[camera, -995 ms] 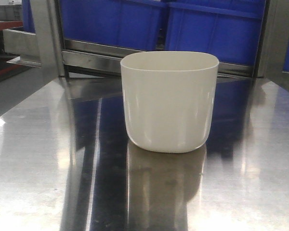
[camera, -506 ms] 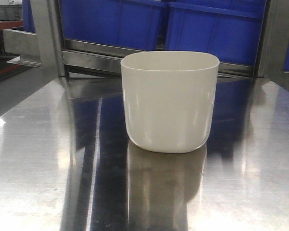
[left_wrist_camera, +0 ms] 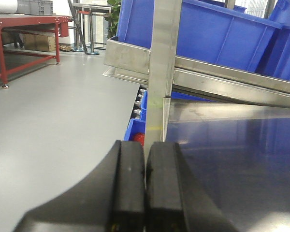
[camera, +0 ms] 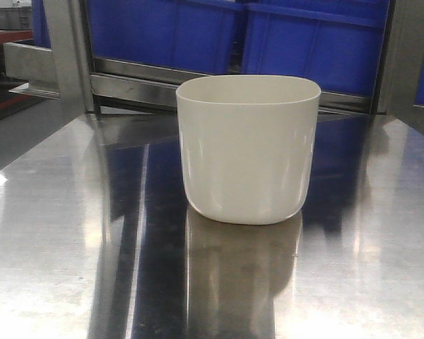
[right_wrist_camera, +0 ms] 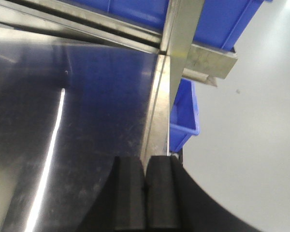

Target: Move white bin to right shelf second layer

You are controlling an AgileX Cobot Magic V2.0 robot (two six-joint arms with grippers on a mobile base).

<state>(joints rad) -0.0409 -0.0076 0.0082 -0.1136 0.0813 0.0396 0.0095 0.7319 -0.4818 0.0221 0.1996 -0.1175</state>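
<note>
Black left and right jaws are clenched fully together, empty; white bin (camera: 247, 152) untouched.

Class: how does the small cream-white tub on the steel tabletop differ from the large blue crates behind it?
Colour: the small cream-white glossy plastic tub is pale, the large blue plastic crates deep blue. Size: the tub is much smaller than the crates. Place: the tub stands on the shiny steel tabletop; the crates sit on the rack behind. Both are plastic containers.
</note>
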